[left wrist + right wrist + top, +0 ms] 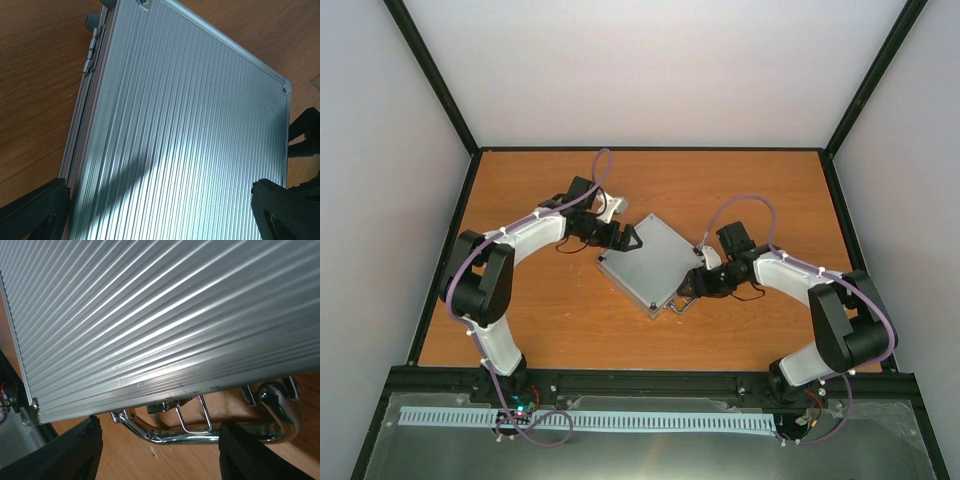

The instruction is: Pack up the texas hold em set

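1. The silver case lies flat and closed in the middle of the brown worktop. It is turned so that its corners point to the far and the near side.
2. The lid is of ribbed aluminium, and there is a small rivet in each corner that is visible.
3. The left claw is at the far-left edge of the case, low over the lid.
4. In the left wrist view its two black fingers stand very wide apart, one at each side of the lid. They hold nothing. I cannot tell if they touch the case.
5. In the same view a small hinge shows on the side edge of the case.
6. The right claw is at the near-right edge of the case, just beside the chrome handle.
7. Its fingers are partly apart and nothing is clamped between them. The handle and a wire latch show in the gap between the fingers.
8. The handle lies down on the worktop against the edge of the case.
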`<move>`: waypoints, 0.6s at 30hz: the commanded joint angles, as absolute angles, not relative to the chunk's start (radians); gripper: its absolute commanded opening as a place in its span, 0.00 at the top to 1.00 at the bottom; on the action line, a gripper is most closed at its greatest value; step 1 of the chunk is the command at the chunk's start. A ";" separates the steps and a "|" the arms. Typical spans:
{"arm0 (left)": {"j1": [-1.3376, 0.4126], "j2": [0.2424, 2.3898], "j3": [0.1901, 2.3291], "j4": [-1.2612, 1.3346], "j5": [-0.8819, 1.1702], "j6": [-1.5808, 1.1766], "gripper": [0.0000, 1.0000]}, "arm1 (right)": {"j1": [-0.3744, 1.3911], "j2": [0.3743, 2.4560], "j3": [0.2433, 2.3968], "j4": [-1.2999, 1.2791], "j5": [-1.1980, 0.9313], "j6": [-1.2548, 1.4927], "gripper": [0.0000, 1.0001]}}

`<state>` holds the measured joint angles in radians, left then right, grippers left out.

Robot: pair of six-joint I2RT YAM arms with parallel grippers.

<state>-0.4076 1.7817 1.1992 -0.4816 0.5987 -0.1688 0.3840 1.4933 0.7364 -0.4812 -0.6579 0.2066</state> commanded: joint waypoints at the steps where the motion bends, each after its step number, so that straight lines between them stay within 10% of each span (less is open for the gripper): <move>1: -0.411 1.742 1.156 -0.417 0.660 -0.178 0.00 | 0.400 1.509 0.735 -0.413 -0.611 0.204 0.36; 18: -0.412 1.713 1.063 -0.441 0.654 -0.138 0.02 | 0.429 1.609 0.750 -0.396 -0.669 0.192 0.37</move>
